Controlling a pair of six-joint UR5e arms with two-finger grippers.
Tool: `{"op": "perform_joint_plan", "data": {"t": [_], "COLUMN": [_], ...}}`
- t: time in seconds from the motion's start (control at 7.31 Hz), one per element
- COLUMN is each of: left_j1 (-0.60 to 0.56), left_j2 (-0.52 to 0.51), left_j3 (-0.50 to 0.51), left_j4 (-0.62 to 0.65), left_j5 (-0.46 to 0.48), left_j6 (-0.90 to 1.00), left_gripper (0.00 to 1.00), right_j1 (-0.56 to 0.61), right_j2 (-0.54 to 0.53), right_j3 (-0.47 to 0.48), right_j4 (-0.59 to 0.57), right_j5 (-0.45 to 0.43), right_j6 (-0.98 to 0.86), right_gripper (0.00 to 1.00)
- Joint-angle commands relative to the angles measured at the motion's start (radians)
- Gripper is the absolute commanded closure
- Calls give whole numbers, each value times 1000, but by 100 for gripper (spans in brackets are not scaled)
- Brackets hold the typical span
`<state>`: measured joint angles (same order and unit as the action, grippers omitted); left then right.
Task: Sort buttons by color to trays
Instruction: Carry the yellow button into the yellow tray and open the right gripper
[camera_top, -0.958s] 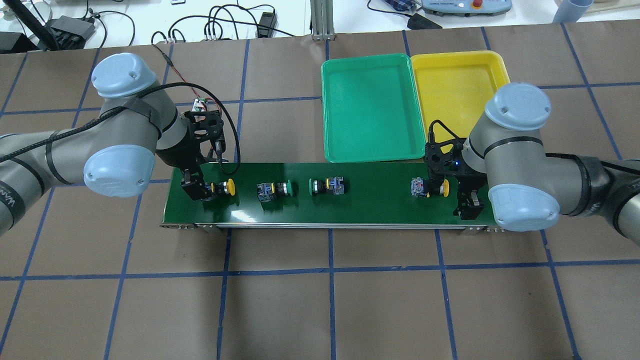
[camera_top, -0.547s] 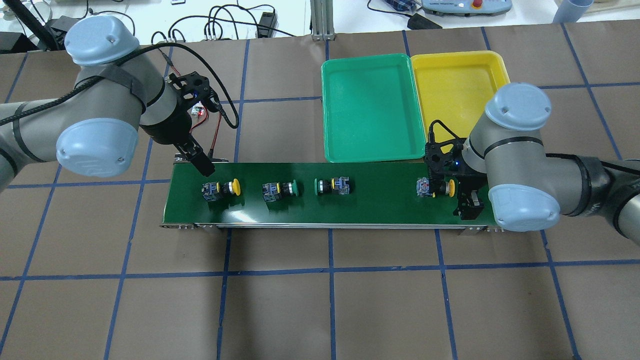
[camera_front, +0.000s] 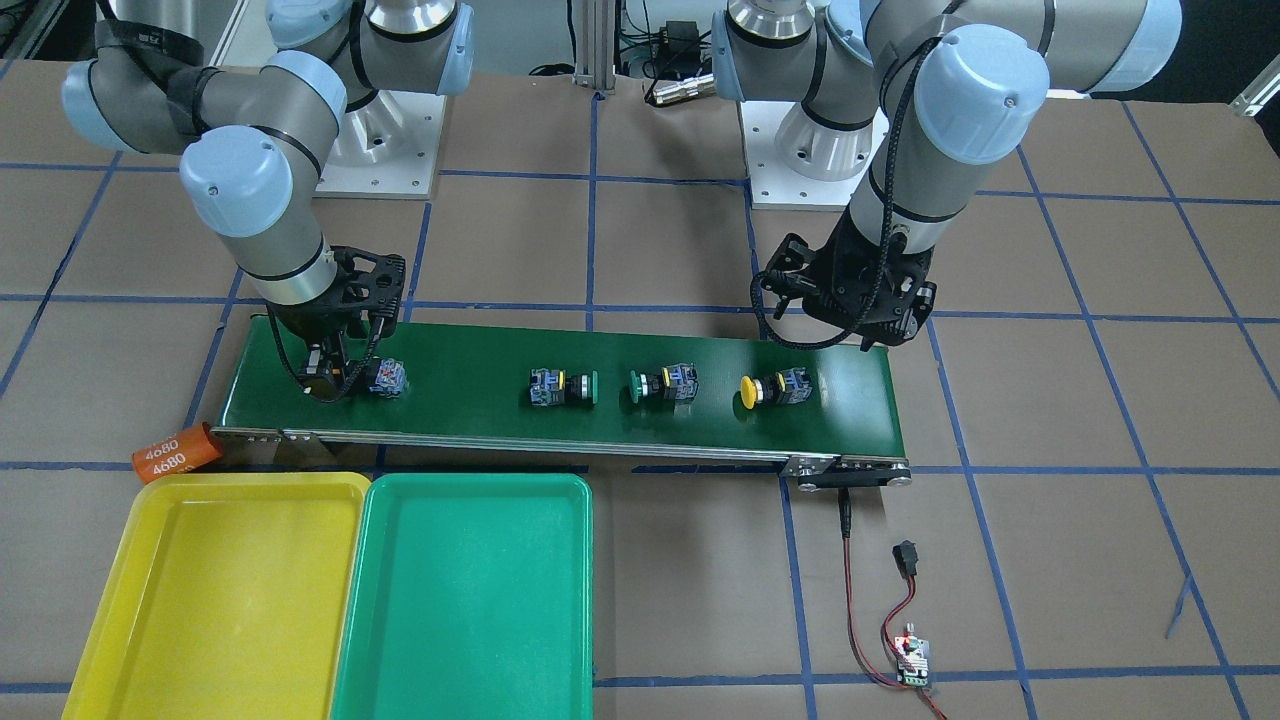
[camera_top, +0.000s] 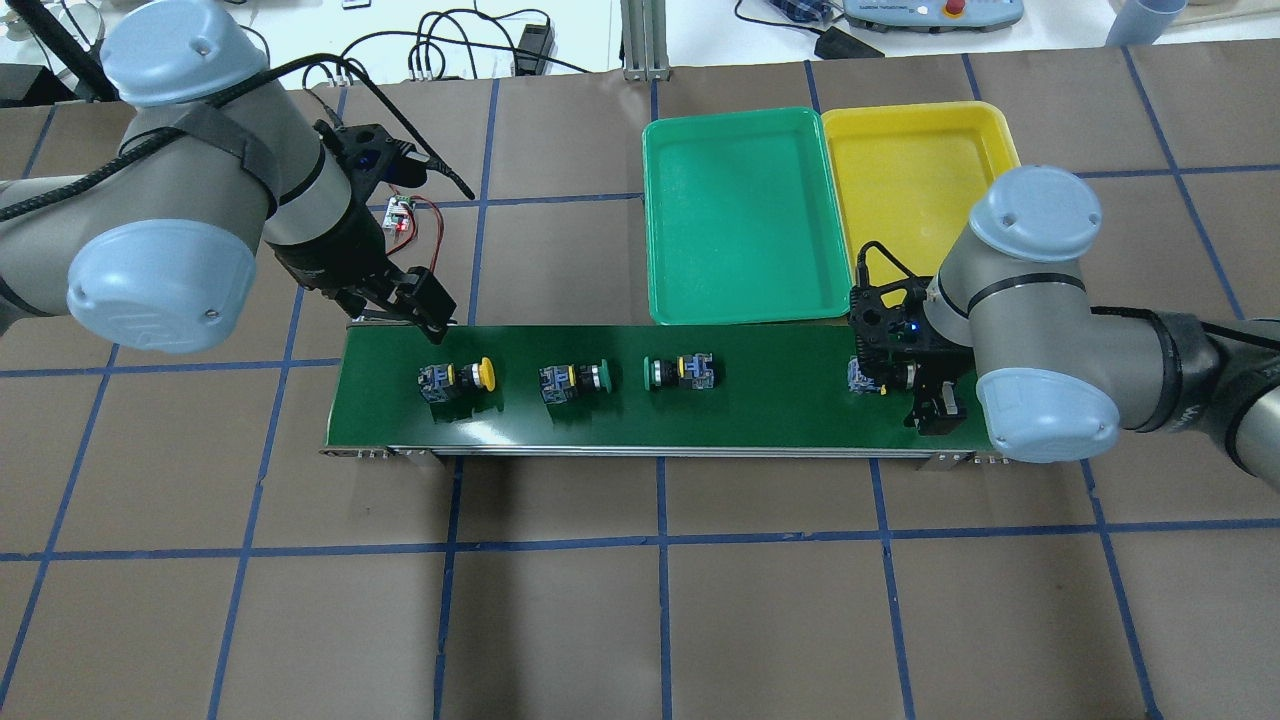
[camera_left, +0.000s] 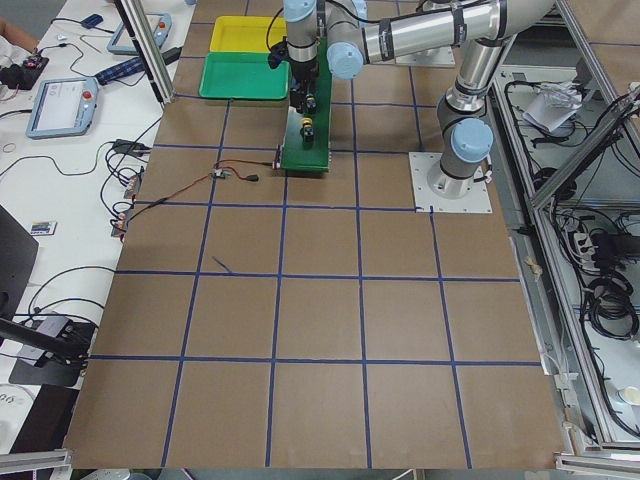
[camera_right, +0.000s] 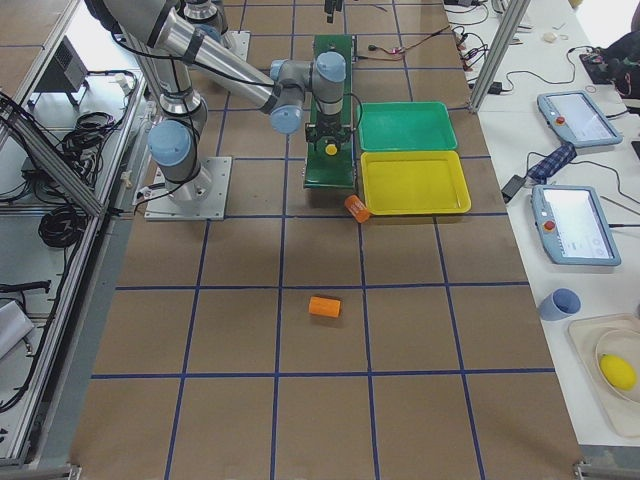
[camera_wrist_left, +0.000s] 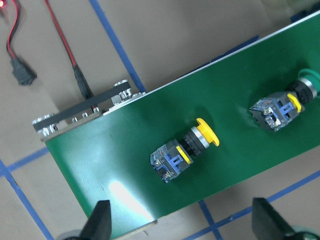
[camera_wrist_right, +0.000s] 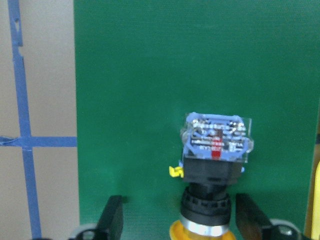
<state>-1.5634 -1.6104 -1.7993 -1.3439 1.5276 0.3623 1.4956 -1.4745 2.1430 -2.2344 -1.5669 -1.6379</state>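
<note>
Between the parted jaws of the right gripper (camera_wrist_right: 181, 222), at the belt (camera_top: 760, 400) end beside the yellow tray (camera_top: 920, 150): one yellow button (camera_wrist_right: 216, 142), unclamped. Left gripper (camera_wrist_left: 182, 220) likewise spread, other yellow button (camera_wrist_left: 182, 150) lying apart ahead.

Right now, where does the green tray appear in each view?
Front-facing: green tray bottom, left of centre.
Overhead: green tray upper, right of centre.
Exterior left: green tray top, left of centre.
Exterior right: green tray upper, right of centre.
Left wrist: absent.
Right wrist: absent.
Landmark: yellow tray beside it.
</note>
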Motion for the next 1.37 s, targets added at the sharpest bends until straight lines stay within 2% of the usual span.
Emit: {"op": "perform_joint_plan", "data": {"t": [0.0, 0.14, 0.41, 0.68, 0.96, 1.23], "left_j1": [-18, -18, -20, -21, -24, -26], "left_j2": [-11, -26, -11, -5, -11, -3], "left_j3": [82, 115, 107, 113, 126, 129], "left_j4": [-122, -139, -141, -142, -178, -178], "left_j5": [6, 9, 2, -1, 3, 5], "left_j6": [-93, -142, -218, -261, -295, -293], "left_gripper": [0, 0, 0, 0, 0, 0], "right_j1": [0, 0, -5, -27, -168, -218], "right_j2": [0, 2, 2, 86, 202, 333], "right_j3": [0, -8, -43, -212, -375, -504], "right_j4": [-1, -4, -28, 7, 71, 79], "right_j5": [-2, -4, -4, -16, -7, -18], "right_j6": [0, -2, 7, 13, -2, -66], "right_gripper": [67, 75, 79, 82, 81, 80]}}
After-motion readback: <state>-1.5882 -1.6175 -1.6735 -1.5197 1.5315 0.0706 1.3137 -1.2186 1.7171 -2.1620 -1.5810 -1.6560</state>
